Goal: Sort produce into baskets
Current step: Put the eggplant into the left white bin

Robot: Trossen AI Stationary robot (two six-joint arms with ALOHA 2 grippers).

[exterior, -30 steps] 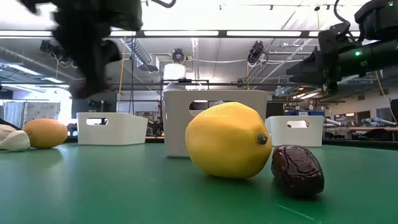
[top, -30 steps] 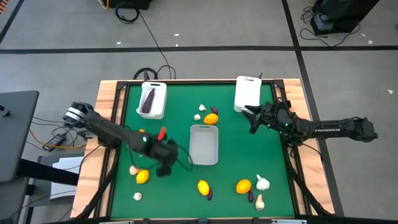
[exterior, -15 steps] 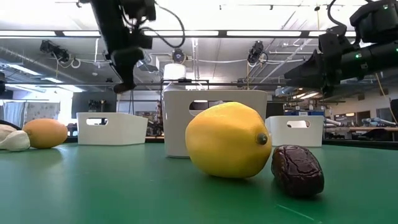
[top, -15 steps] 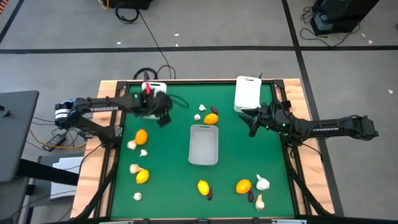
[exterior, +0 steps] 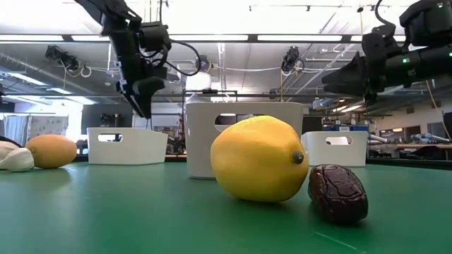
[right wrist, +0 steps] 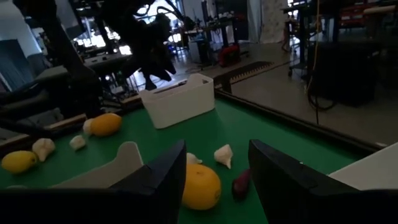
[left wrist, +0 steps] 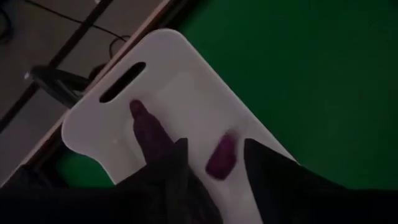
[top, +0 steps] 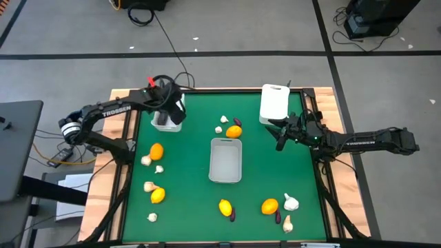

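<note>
The left end effector (top: 167, 105) hangs over the basket (top: 167, 122) at the surface's far left corner, fingers spread. Directly below them, inside that basket, lie two dark purple vegetables (left wrist: 219, 156), not touched. The right end effector (top: 280, 131) hovers near the far right basket (top: 273, 102), fingers spread and holding nothing, with an orange citrus (right wrist: 199, 186) just ahead.

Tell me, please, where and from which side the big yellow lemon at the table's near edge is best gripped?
Likely from straight above, across its narrower middle. The lemon lies on its side, nippled end toward the dark purple piece close beside it, so claw fingers should close across the width, clear of that neighbour. Neither the left claw nor the right claw is near.
</note>
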